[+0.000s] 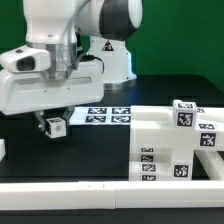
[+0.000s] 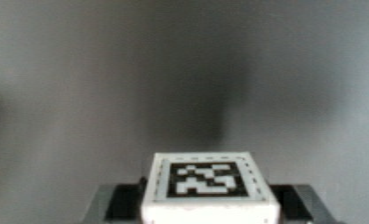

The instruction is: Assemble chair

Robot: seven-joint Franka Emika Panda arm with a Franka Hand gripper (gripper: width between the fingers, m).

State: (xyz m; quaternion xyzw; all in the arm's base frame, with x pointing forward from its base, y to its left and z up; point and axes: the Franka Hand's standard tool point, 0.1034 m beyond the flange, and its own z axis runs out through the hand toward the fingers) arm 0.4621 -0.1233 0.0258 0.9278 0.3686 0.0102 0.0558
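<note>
My gripper (image 1: 54,127) is shut on a small white chair block with a black-and-white tag (image 1: 57,127) and holds it above the dark table at the exterior view's left. In the wrist view the tagged block (image 2: 206,183) sits between the two dark fingers (image 2: 113,200), over a blurred grey surface. The part-built chair (image 1: 165,145), chunky white blocks and slabs with several tags, stands at the exterior view's right, well apart from my gripper. Another tagged chair part (image 1: 192,122) sits on its far side.
The marker board (image 1: 105,115) lies flat behind my gripper. A long plain white border rail (image 1: 110,190) runs along the front edge. The robot's white base (image 1: 112,55) stands at the back. A white piece (image 1: 2,150) shows at the left edge.
</note>
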